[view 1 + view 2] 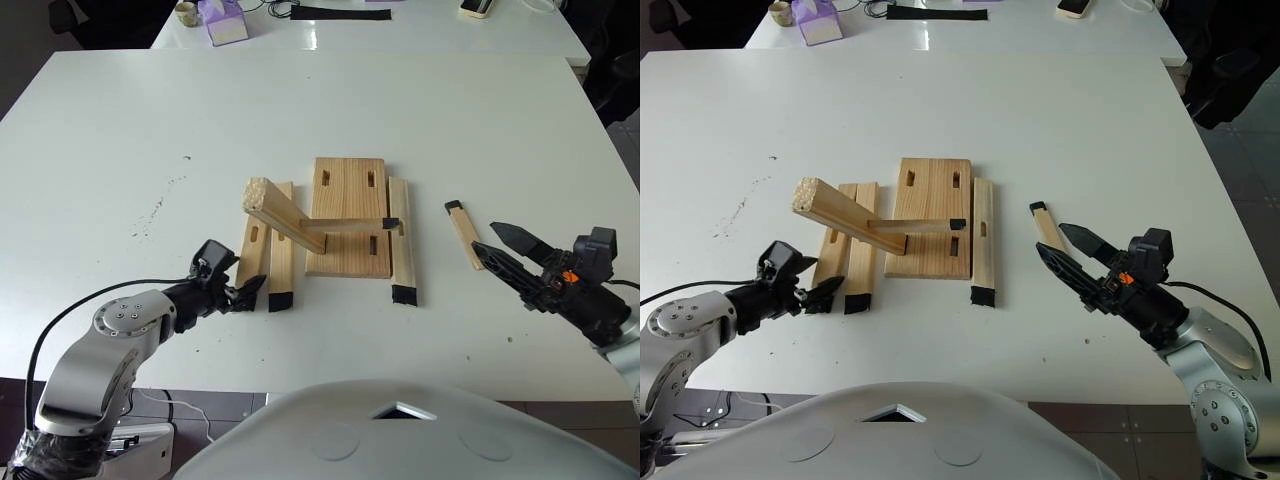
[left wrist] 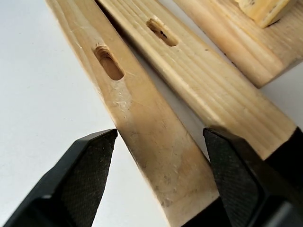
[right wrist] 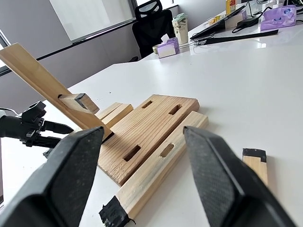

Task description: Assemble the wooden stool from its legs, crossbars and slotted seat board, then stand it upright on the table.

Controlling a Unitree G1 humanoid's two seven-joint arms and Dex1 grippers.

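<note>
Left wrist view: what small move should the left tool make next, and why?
Probably close the left tool on the slotted leg: its open fingers straddle that leg's near end, which lies flat on the table beside another leg.

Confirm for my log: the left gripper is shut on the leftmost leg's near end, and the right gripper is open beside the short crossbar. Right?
Not shut: the left wrist view shows the left gripper open, its fingers astride the leftmost leg at its near end. The right gripper is open beside the short crossbar.
</note>
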